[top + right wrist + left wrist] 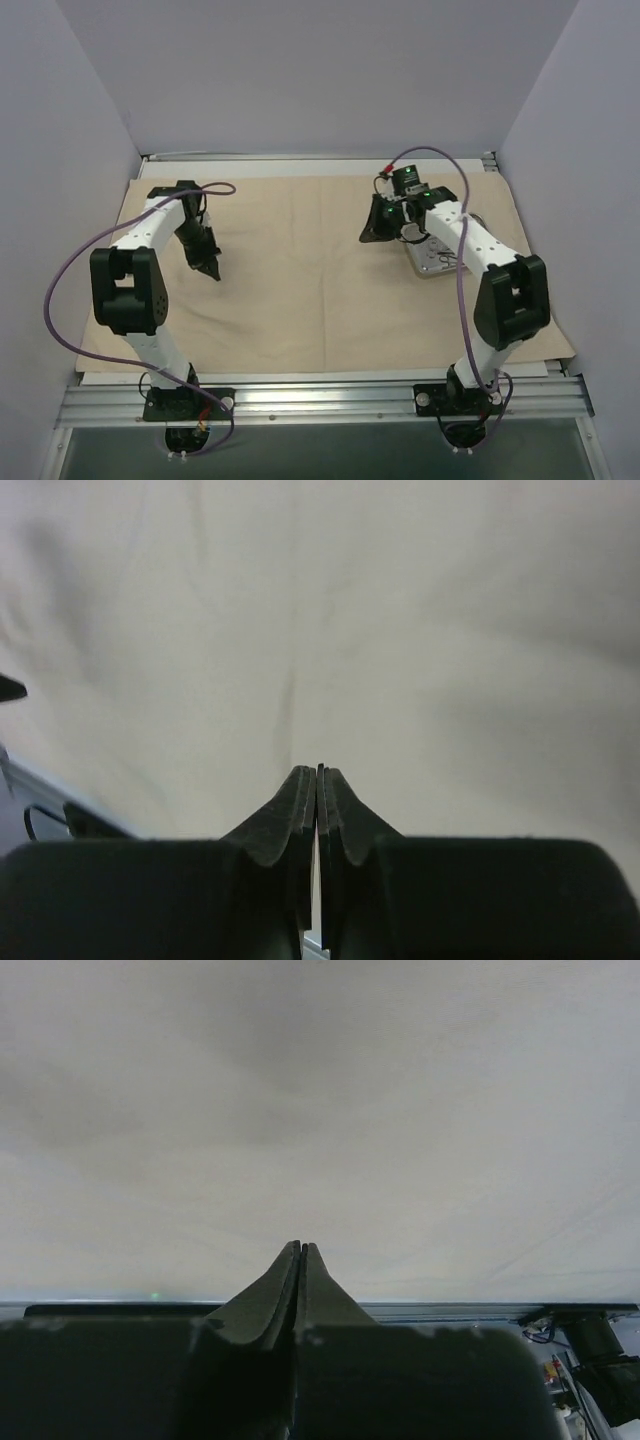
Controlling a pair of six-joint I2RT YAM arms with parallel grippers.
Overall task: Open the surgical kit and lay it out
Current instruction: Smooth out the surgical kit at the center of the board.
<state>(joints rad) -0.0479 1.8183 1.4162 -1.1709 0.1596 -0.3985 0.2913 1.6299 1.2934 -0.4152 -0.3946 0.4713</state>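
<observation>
Plain beige cloth wrap [300,280] — shiny silver steel tray [425,268] — thin purple cables [47,300].

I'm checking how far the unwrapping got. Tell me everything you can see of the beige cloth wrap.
The beige cloth wrap looks like thin woven fabric, opened flat over most of the table, faintly creased. The steel tray rests on its far right part, half hidden by the right arm. The left gripper and right gripper, both shut, hang over it.
</observation>
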